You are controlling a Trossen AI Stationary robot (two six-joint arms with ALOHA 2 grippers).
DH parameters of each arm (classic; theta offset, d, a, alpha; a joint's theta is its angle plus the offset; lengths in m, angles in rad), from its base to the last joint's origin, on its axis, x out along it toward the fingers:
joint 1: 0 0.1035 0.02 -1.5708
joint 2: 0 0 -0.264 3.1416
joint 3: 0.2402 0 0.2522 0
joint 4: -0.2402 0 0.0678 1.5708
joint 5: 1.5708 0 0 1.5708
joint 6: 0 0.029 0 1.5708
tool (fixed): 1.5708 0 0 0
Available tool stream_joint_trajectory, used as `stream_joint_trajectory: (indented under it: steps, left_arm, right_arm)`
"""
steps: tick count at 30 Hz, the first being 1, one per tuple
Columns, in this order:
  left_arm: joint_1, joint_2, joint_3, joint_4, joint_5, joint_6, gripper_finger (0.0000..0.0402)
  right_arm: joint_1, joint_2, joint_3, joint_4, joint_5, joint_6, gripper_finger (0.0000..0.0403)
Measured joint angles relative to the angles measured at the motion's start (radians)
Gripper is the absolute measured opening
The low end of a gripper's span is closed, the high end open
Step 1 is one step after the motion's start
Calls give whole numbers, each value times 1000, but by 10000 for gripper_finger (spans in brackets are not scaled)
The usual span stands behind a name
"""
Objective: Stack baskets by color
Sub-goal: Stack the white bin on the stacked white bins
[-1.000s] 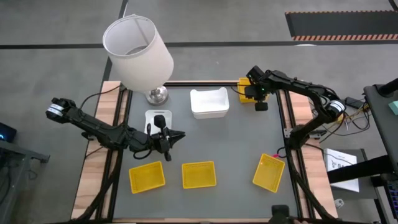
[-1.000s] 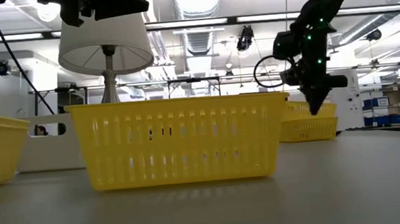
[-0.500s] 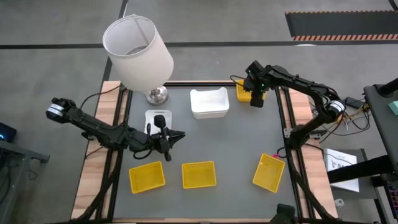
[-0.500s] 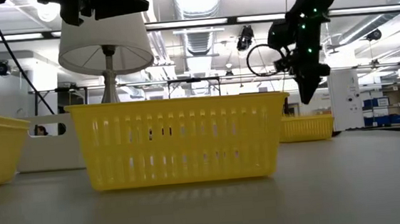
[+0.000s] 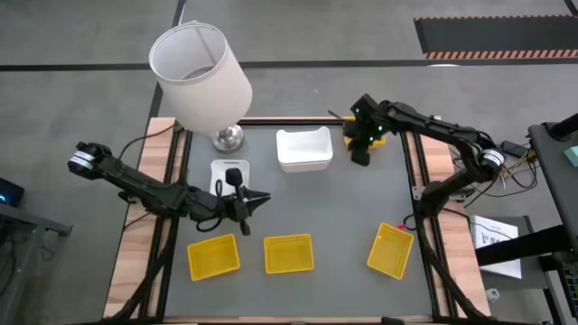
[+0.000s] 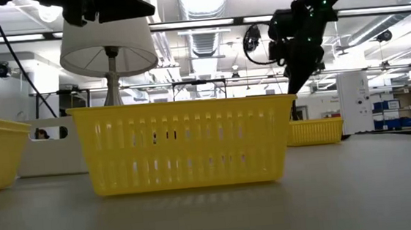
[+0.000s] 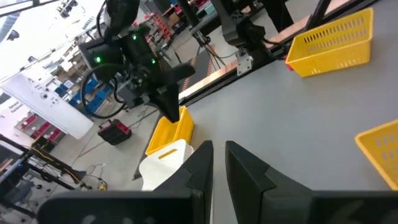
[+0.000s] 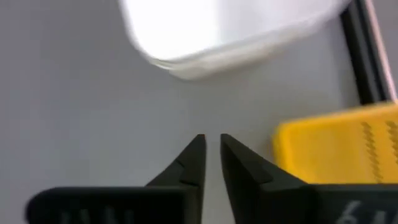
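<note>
Three yellow baskets (image 5: 214,255), (image 5: 289,253), (image 5: 390,249) rest on their bottoms along the table's near edge. Another yellow basket (image 5: 351,134) sits at the far right corner, with a white basket (image 5: 304,149) to its left. A smaller white basket (image 5: 228,172) lies toward the left. My right gripper (image 5: 359,158) hangs above the table between the far yellow basket (image 8: 336,146) and the white basket (image 8: 230,25), pointing steeply down, shut and holding nothing. My left gripper (image 5: 262,198) hovers near the table's middle, shut and holding nothing (image 7: 217,152).
A large white lampshade (image 5: 200,65) on a chrome base (image 5: 228,137) stands at the far left corner. Black rails and wooden strips (image 5: 144,262) run along both table sides. Bare grey table (image 5: 343,203) lies between the far and near baskets.
My right gripper has risen from the far right yellow basket, moved toward the table's left and turned. In the low view the yellow stack there stands lower than a second ago: the upper basket has settled into the one beneath.
</note>
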Motion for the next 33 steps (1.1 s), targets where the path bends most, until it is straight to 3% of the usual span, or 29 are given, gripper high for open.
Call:
stream_joint_trajectory:
  steps: [4,20,33]
  left_arm:
    - [0,22,0,5,0,-1,26]
    - [0,52,0,80,-6,-2,26]
    - [0,52,0,79,-17,-48,26]
  right_arm:
    - [101,-41,-44,47,0,27,12]
    - [467,-276,-231,372,2,183,9]
    - [551,-354,-450,818,56,118,9]
